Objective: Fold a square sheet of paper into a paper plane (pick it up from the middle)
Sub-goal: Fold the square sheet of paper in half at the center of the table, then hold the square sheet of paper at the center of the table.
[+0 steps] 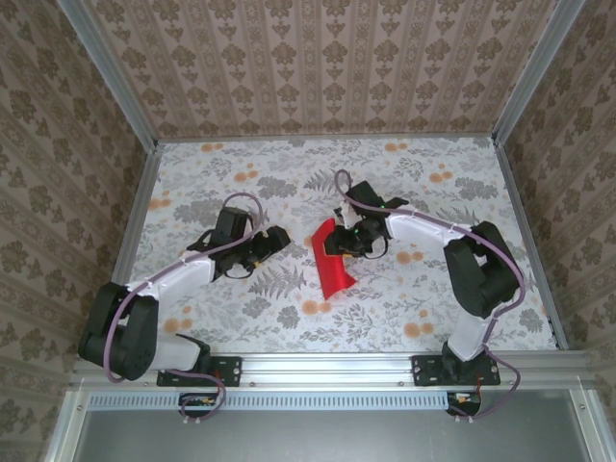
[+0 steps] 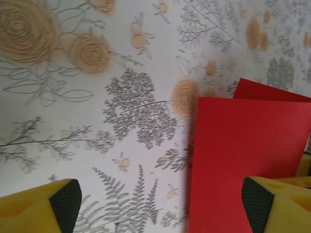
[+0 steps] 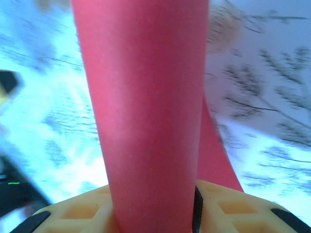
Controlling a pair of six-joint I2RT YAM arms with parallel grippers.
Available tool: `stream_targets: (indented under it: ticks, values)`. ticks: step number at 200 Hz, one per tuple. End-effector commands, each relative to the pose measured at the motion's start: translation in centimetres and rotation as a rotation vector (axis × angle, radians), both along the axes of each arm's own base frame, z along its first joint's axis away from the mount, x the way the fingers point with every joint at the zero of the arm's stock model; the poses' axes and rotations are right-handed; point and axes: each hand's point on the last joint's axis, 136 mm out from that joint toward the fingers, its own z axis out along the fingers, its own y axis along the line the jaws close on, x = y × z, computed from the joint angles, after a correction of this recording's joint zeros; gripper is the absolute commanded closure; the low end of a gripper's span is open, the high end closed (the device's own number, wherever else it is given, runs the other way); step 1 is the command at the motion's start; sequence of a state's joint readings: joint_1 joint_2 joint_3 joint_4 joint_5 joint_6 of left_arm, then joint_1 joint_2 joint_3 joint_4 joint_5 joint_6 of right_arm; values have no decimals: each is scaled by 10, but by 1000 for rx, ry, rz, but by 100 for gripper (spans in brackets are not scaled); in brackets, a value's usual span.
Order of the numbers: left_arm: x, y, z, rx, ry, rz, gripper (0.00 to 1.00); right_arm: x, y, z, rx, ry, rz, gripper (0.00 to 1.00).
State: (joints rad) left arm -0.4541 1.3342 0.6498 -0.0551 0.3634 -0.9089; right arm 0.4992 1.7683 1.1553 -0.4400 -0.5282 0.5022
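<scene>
**A:** At mid-bench, the right hand [image 1: 350, 241] pinches the square sheet of paper [image 1: 333, 262]. The red sheet is bowed and raised off the floral bench [image 1: 231, 173], and its lower edge looks to rest there. What does this step ask for?

**B:** A firm hold near the middle, I would judge, so that the sheet hangs evenly. The wrist view shows the paper rising in a curl from between the fingers. A light, steady pinch should keep that curl from turning into a stray crease. The lift should be slow enough that the free edge does not flap.

**A:** And the left hand [image 1: 276, 241]?

**B:** It is spread wide, its black pads [image 2: 65, 199] far apart, and it sits just left of the sheet without touching it. From there it could take the near edge, provided it comes in level and square to the paper.

**A:** How do the arms sit?

**B:** The right arm bends out at the elbow toward the right side, and its forearm runs back left to the centre. The left arm lies low, its forearm stretched diagonally toward the sheet.
</scene>
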Motion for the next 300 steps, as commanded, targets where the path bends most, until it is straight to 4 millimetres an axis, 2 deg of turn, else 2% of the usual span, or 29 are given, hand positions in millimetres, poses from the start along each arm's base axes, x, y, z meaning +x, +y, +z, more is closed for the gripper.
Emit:
stream_targets:
  ticks: [1,20,53,87,103,143,171,194,224,266,300]
  values:
    - [2,-21,17,-83,-63,-34,14,-1,27,39,305,52,-2,61]
    - [3,-30,22,-109,-90,-43,15,0,22,39,378,89,-24,61]
    - [4,-45,22,-124,-98,-60,19,-4,7,5,284,146,-35,60]
    - [6,-62,13,-118,-59,-76,23,-3,-21,-32,54,139,-42,54]
    - [7,-72,8,-121,-44,-90,26,-2,-31,-41,-21,132,-47,49]
    - [7,-90,-1,-141,-25,-121,31,4,-43,-34,-88,77,-62,36]
    - [5,-98,-6,-144,-17,-145,35,3,-50,-29,-128,52,-68,33]
    - [4,-103,-6,-154,-19,-165,38,3,-55,-29,-149,39,-92,34]
    - [3,-108,-6,-157,-21,-185,42,5,-66,-31,-202,33,-131,40]
    - [4,-116,-4,-151,-41,-206,44,3,-78,-51,-275,73,-178,48]
    - [8,-125,-4,-170,-52,-206,46,0,-82,-61,-302,95,-189,49]
